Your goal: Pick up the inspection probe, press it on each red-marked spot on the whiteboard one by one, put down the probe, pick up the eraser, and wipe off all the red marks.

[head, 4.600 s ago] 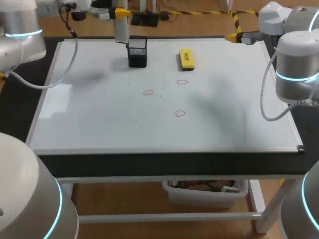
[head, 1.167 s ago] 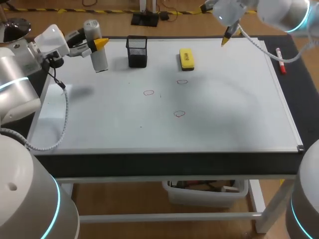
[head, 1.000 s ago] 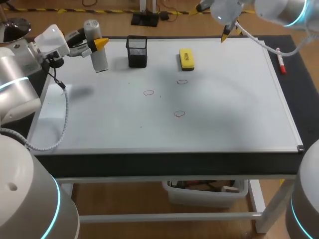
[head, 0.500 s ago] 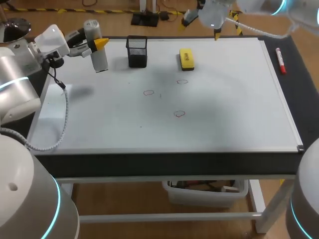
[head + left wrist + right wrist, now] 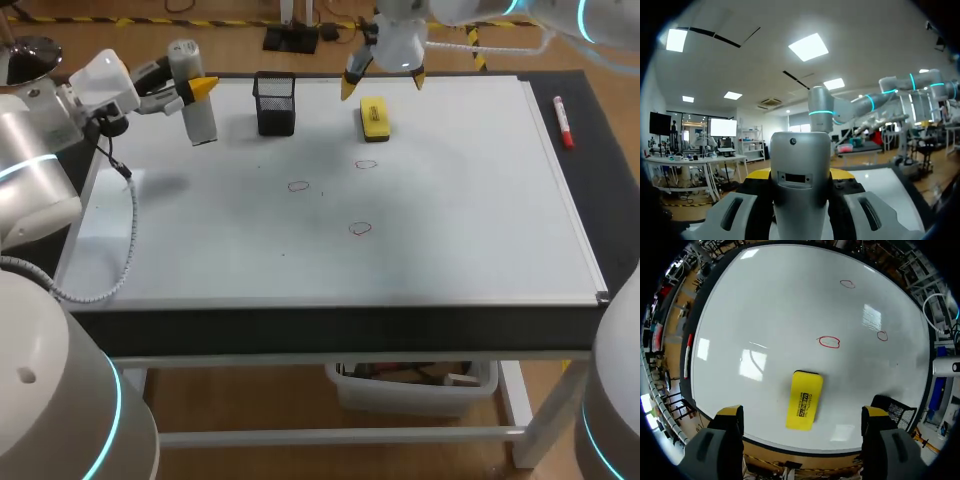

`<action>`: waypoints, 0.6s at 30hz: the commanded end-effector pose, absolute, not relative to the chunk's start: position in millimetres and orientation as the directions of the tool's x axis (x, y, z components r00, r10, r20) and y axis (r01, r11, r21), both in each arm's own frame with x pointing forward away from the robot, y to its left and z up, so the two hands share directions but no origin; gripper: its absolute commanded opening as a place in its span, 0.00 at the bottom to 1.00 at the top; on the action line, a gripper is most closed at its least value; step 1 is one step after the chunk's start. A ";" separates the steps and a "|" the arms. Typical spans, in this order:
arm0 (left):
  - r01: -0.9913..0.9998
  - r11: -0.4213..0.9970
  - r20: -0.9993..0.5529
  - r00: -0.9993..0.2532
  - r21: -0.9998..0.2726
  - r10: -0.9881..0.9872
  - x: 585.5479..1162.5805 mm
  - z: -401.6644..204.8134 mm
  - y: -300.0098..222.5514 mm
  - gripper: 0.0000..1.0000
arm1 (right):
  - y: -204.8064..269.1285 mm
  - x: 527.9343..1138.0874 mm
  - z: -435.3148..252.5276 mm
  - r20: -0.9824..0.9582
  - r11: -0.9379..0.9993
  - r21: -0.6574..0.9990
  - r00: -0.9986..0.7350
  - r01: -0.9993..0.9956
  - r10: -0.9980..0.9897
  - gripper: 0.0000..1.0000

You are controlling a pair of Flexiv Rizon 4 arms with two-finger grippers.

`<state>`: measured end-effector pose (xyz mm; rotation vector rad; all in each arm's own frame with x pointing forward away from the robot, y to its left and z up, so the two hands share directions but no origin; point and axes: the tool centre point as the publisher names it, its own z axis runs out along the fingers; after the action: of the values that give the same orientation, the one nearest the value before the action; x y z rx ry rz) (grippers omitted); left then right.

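1. The front strip of the whiteboard (image 5: pixel 470 265) carries nothing up to its near frame. That leaves a wide lane for wiping strokes.
2. The red marks (image 5: pixel 360 228) sit mid-board, unwiped and well apart from every edge. Either arm should reach them without crowding the frame.
3. The eraser (image 5: pixel 373 118) lies flat just beyond the farthest mark, its long side running toward the far edge. The right gripper (image 5: pixel 382 84) hangs directly above it, jaws spread wide on either side and touching nothing. I judge it is lined up for a grasp.
4. The black mesh holder (image 5: pixel 275 103) stands near the eraser's left, so room there is tighter. To the right the board is open.
5. Near the far left corner, the left gripper (image 5: pixel 196 90) is clamped on the inspection probe (image 5: pixel 200 120) and holds it off the board. It seems parked clear of the other arm.
6. A red marker (image 5: pixel 562 120) lies off the board's right edge.
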<state>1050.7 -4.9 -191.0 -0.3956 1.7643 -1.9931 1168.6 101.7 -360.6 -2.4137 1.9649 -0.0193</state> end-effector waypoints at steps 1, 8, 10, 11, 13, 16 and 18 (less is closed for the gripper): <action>0.144 -0.086 -0.081 -0.858 -0.986 -0.506 1051.1 -191.4 -5.4 0.00 | 109.1 1175.5 -369.1 0.105 -0.173 0.034 0.175 -0.984 -0.979 1.00; 0.144 -0.086 -0.081 -0.858 -0.986 -0.506 1051.1 -191.4 -5.4 0.00 | 109.5 1168.6 -383.2 0.091 -0.131 0.037 0.134 -0.991 -0.987 1.00; 0.144 -0.086 -0.081 -0.858 -0.986 -0.506 1051.1 -191.4 -5.4 0.00 | 108.0 1167.2 -389.1 0.078 -0.123 0.049 0.127 -0.991 -0.989 1.00; 0.144 -0.086 -0.081 -0.858 -0.986 -0.506 1051.1 -191.4 -5.4 0.00 | 107.3 1166.5 -391.5 0.075 -0.117 0.055 0.121 -0.992 -0.990 1.00; 0.144 -0.086 -0.081 -0.858 -0.986 -0.506 1051.1 -191.4 -5.4 0.00 | 106.7 1164.0 -394.3 0.060 -0.112 0.066 0.116 -0.992 -0.991 1.00; 0.144 -0.086 -0.081 -0.858 -0.986 -0.506 1051.1 -191.4 -5.4 0.00 | 104.9 1161.8 -398.8 0.045 -0.105 0.069 0.109 -0.992 -0.993 1.00; 0.144 -0.086 -0.081 -0.858 -0.986 -0.506 1051.1 -191.4 -5.4 0.00 | 104.7 1161.3 -400.5 0.017 -0.105 0.059 0.106 -0.993 -0.994 1.00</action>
<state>1050.6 -4.9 -190.8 -0.3956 1.7649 -1.9930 1159.3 108.3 -396.4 -2.3867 2.1565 0.0225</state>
